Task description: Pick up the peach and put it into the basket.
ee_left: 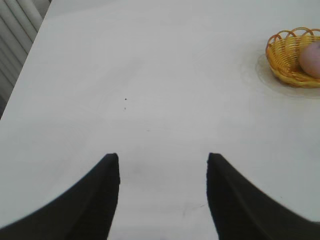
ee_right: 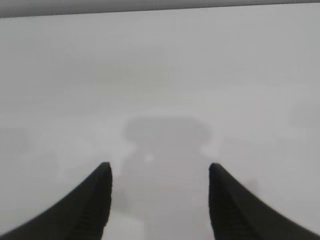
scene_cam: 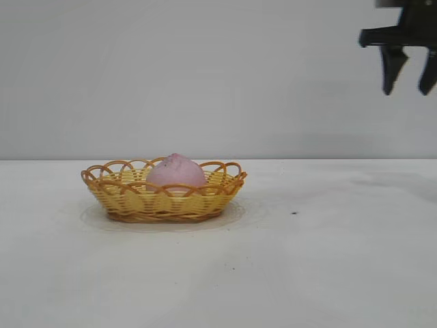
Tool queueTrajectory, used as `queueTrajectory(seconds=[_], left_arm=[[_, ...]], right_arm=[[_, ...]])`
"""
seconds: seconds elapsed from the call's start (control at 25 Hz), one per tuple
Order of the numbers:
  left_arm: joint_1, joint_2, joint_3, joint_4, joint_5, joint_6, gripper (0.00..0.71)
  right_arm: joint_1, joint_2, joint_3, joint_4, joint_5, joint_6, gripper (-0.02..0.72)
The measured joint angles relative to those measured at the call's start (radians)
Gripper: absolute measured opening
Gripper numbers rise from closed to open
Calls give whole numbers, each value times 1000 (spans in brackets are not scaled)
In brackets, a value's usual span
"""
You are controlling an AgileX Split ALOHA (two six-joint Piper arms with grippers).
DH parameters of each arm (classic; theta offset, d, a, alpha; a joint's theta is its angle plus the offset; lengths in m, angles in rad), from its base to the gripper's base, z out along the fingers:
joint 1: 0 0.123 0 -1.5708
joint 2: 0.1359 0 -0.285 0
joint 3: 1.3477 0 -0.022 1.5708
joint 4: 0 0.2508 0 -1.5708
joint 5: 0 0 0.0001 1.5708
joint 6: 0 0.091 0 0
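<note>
The dusty pink peach (scene_cam: 176,172) lies inside the yellow-tan wicker basket (scene_cam: 130,198) on the white table, left of centre in the exterior view. High at the upper right of that view hangs my right gripper (scene_cam: 410,85), open and empty, far from the basket. Its wrist view shows the same gripper (ee_right: 160,167) with only bare table and its own shadow between the fingers. My left gripper (ee_left: 163,157) is open and empty over bare table. In the left wrist view the basket (ee_left: 281,52) and the peach (ee_left: 312,59) sit at the frame's edge, well away from it.
The white table (scene_cam: 328,260) spreads wide around the basket, with a small dark speck (scene_cam: 294,212) to its right. Grey ribbed slats (ee_left: 15,30) run along the table's edge in the left wrist view. A plain pale wall stands behind.
</note>
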Motion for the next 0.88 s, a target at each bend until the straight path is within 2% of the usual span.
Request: queueTrajectory(seconds=[0.08,0.16,0.28,0.4,0.72,0.88], left_arm=[[0,0,0,0,0,0,340],[0,0,0,0,0,0,340],[0,0,0,0,0,0,340],[0,0,0,0,0,0,340],[0,0,0,0,0,0,340],[0,-2,0,0,0,0,340]], right_arm=[[4,-160,167,14,-76,-6,366],[8,-330,364,55,-144,-17,366],[10,-579,649,85,-177,-40,366],[10,-778,782,77,-98,-54,366],[10,-1337,948,68,147,-53,366],[10,-1600,1045,43,262,-43,366]])
